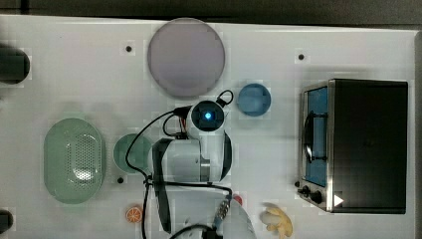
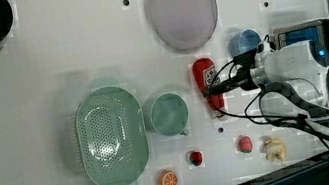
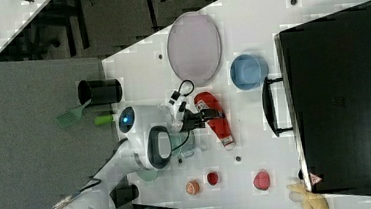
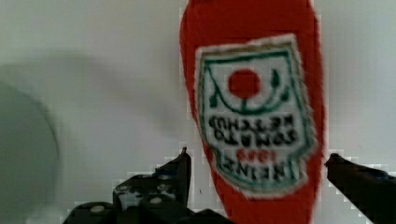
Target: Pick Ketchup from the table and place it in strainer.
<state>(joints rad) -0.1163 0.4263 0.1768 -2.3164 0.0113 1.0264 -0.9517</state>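
Top view: the arm's white wrist housing covers the Ketchup and the gripper. The strainer [image 1: 74, 160] lies near the table's [image 1: 59, 69] edge at the top view's left, with a green cup [image 1: 130, 153] just beside it. One grey plate [image 1: 186, 57] and one blue bowl [image 1: 254, 99] lie beyond the arm.

Left view: the Ketchup [image 2: 206, 79] lies flat on the table, well apart from the strainer [image 2: 109, 137], with the green cup [image 2: 169, 115] between them. The gripper [image 2: 214, 93] is over the bottle's lower half and hides part of it. Bare table surrounds the bottle on its plate side. Counted: one orange slice [image 2: 168, 179], two small red fruits.

Right view: the Ketchup [image 3: 214, 118] lies between the arm and the toaster oven [image 3: 340, 92]; the strainer is mostly hidden behind the arm.

Wrist view: the gripper [image 4: 257, 169] stands released, one finger on each side of the Ketchup [image 4: 254, 107], neither touching it. The bottle's ends are cut off.
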